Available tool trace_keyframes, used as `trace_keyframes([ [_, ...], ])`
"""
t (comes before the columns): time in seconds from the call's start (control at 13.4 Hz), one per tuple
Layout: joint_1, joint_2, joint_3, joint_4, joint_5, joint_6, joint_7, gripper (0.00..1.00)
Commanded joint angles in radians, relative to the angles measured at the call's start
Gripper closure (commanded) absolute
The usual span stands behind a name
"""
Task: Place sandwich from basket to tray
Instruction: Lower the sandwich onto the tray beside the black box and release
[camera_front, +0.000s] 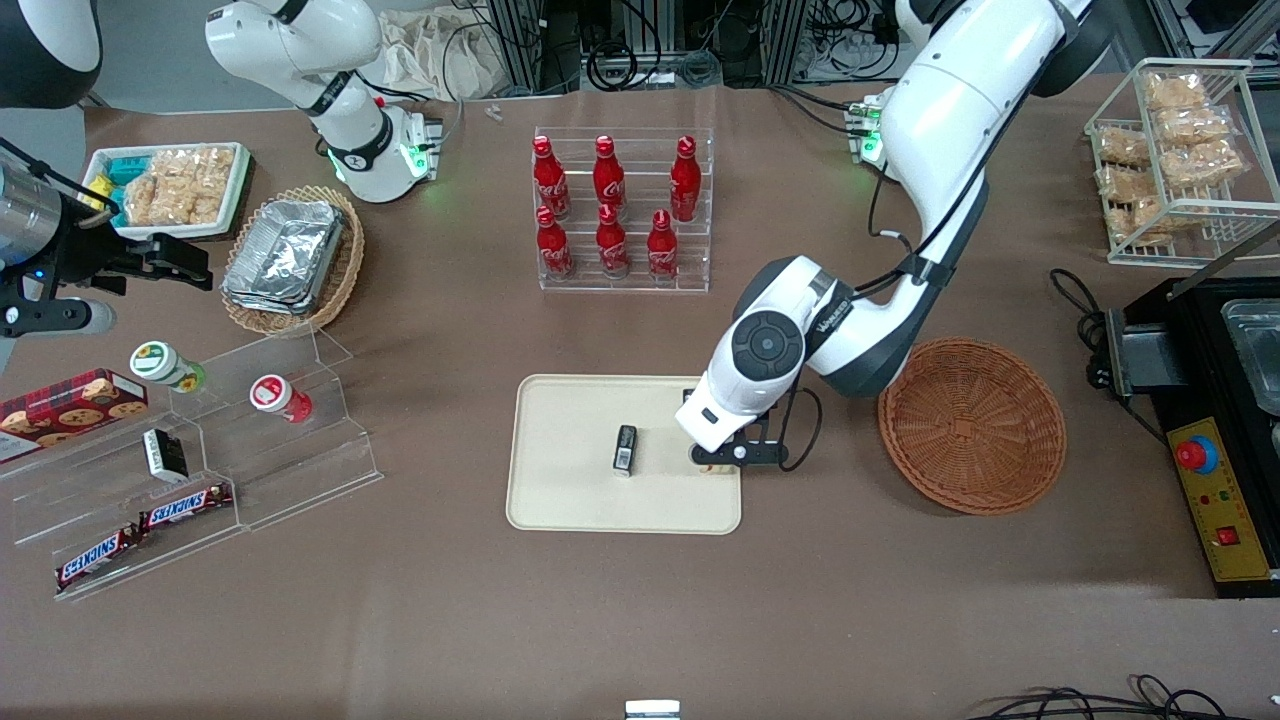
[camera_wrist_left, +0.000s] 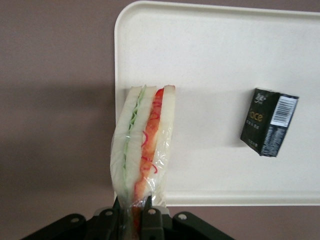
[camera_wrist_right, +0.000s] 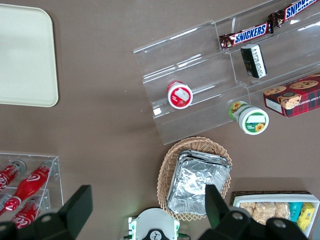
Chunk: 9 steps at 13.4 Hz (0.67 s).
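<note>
A: What's on the table, by count?

B: One sandwich (camera_wrist_left: 144, 145), one round basket (camera_front: 972, 425), one tray (camera_front: 570, 490). A single small black packet (camera_front: 625, 449) lies on the tray. Farther from the camera than the gripper (camera_front: 722, 462) stands a clear rack (camera_front: 622, 212) with six red bottles (camera_front: 611, 208). Toward the parked arm's end there are two Snickers bars (camera_front: 143, 528), two jars (camera_front: 220, 380) lying on clear steps, one cookie box (camera_front: 70, 402), one oval basket (camera_front: 293, 262) of foil trays and one white tray (camera_front: 168, 188) of snacks.

A: And the gripper?

B: It hangs low over the tray's edge, the edge nearest the round basket. Its fingers (camera_wrist_left: 150, 220) are pinched onto one end of the wrapped sandwich.

A: So where's the sandwich relative to it?

B: Clamped between the fingers and sticking straight out from them, standing on edge so the green and red filling layers face the wrist camera. It straddles the tray's rim: part of it over the tray, part over the brown table (camera_front: 640, 620). I can't tell whether it touches the tray.

A: The packet?

B: On the tray, well apart from the sandwich, toward the parked arm's end from the gripper.

A: The round basket?

B: Beside the gripper toward the working arm's end, with nothing in it
</note>
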Motion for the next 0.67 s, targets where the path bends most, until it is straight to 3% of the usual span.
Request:
trace_keyframes([
  [0.0, -0.001, 0.045, 0.002, 0.042, 0.008, 0.014, -0.009, 1.00],
  [0.22, 0.003, 0.060, 0.004, 0.042, 0.007, 0.031, -0.010, 0.95],
  [0.52, 0.003, 0.070, 0.004, 0.042, 0.005, 0.036, -0.018, 0.60],
  [0.6, 0.003, 0.071, 0.004, 0.042, 0.005, 0.036, -0.024, 0.60],
])
